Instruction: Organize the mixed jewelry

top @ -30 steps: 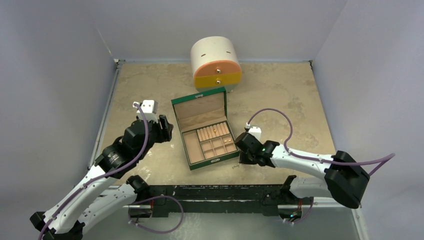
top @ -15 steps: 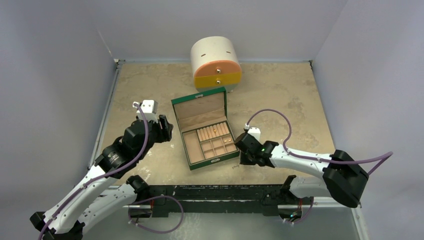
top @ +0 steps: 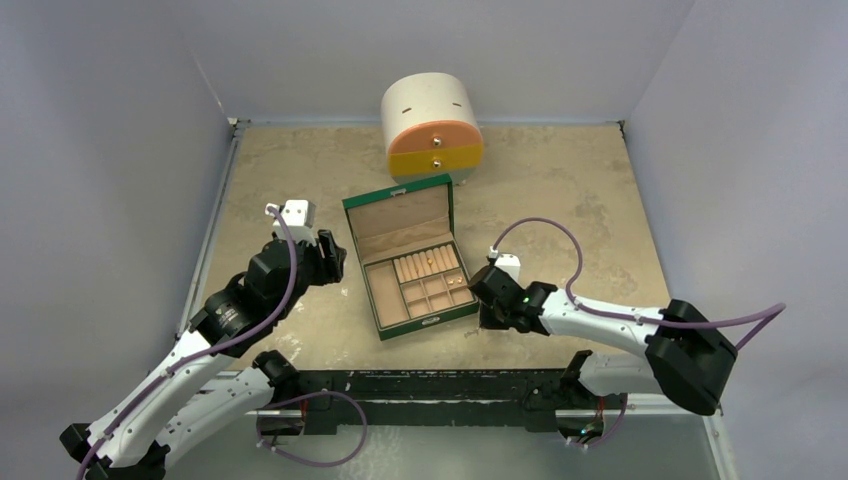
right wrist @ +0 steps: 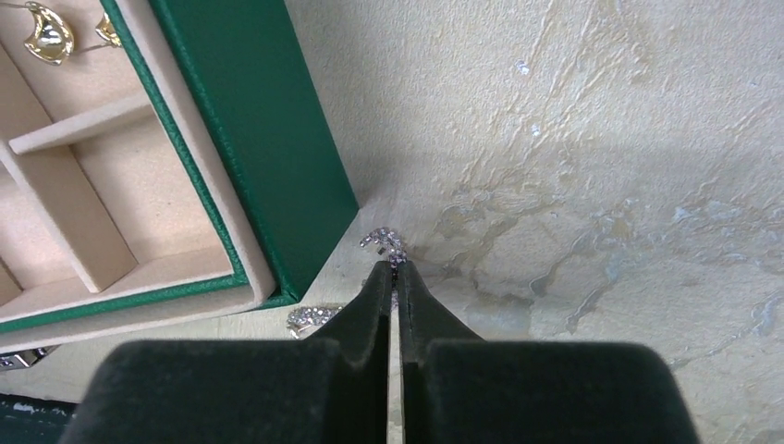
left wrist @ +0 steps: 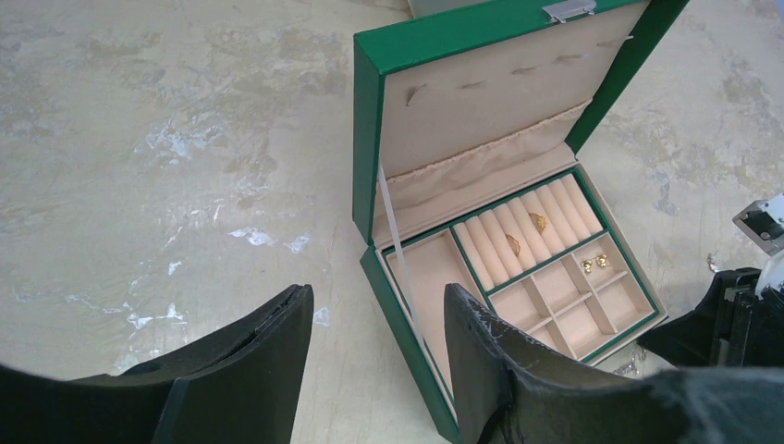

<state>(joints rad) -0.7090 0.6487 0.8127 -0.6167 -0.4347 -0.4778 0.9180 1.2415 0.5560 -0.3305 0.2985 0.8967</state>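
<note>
The mixed jewelry lies partly in the open green box [top: 428,326]. Two gold rings [left wrist: 513,244] sit on its ring rolls and a pair of gold studs [left wrist: 594,263] lies in a small compartment. My right gripper [right wrist: 395,270] is down on the table just off the box's near right corner. It is shut on a silvery sparkly piece [right wrist: 386,243] that sticks out past its tips. A second sparkly piece [right wrist: 312,318] lies beside its left finger. My left gripper [left wrist: 374,301] hovers open and empty left of the box.
A round cream, orange and yellow drawer chest [top: 432,130] stands behind the box, drawers shut. The box lid [left wrist: 481,102] stands raised toward the back. Grey walls enclose the tabletop on three sides.
The right gripper's jaws have closed together onto the silvery sparkly piece. Neither arm has visibly shifted.
</note>
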